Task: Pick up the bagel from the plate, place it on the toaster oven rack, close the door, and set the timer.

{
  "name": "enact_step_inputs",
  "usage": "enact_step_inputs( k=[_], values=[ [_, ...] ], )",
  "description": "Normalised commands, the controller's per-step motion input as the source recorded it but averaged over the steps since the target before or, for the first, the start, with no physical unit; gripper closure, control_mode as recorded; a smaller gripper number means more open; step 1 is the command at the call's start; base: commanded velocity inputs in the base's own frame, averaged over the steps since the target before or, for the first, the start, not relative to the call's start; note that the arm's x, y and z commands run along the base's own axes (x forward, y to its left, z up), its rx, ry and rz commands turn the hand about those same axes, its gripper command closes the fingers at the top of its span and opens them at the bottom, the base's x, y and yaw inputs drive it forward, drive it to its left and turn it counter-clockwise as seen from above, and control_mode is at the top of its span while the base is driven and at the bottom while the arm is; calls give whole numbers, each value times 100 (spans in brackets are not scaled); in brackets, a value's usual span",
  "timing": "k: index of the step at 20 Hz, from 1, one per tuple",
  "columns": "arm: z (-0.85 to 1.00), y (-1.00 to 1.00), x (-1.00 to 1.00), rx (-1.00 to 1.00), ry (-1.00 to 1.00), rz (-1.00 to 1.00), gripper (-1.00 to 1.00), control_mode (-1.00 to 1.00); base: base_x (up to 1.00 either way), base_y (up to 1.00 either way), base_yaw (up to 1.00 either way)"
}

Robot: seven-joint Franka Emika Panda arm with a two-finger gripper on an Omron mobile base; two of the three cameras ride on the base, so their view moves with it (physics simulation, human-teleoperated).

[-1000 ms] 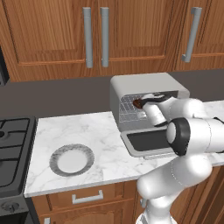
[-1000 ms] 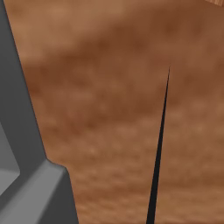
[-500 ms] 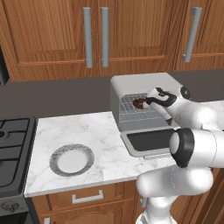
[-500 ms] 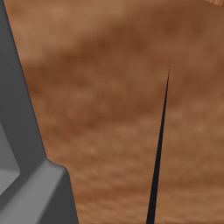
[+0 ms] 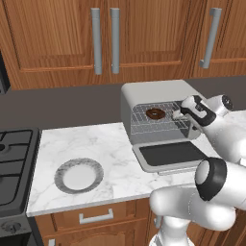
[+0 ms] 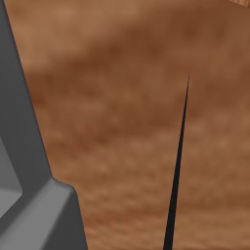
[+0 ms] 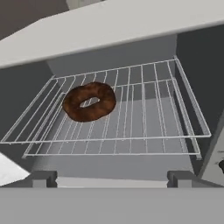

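two small dark fingers (image 7: 109, 178) stand spread wide with nothing between them, their tips rising at the bottom of the hand view, just outside the mouth of the boxy light-grey metal toaster oven (image 5: 144, 93). seen from the left base camera, the white arm with dark joints rises from the lower right, bends at a rounded elbow, and reaches up and leftward so that the hand (image 5: 194, 111) sits level with the oven's opening at its right side, pointing inward. the small dark brown ring-shaped bagel (image 7: 89, 101) lies flat on the silver wire grid rack (image 7: 144, 118), toward the left and back part of it, apart from the fingers. the grey-framed door with dark glass window (image 5: 169, 154) hangs open, lying flat in front of the oven on the white marble bench (image 5: 96, 144). the round plate with white centre and grey ribbed rim (image 5: 79, 175) sits bare on the bench, well apart to the left of the oven. brown wooden cabinets with silver bar handles (image 5: 96, 41) hang above.
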Motion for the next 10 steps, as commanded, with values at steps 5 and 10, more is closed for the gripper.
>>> enact_step_inputs(
  k=[5, 10],
  values=[
    [0, -41, -58, 1, -5, -4, -100, -100, 0, 0, 0],
    [-6, -29, -49, 0, -10, 3, -100, -100, 0, 0, 0]
  ],
)
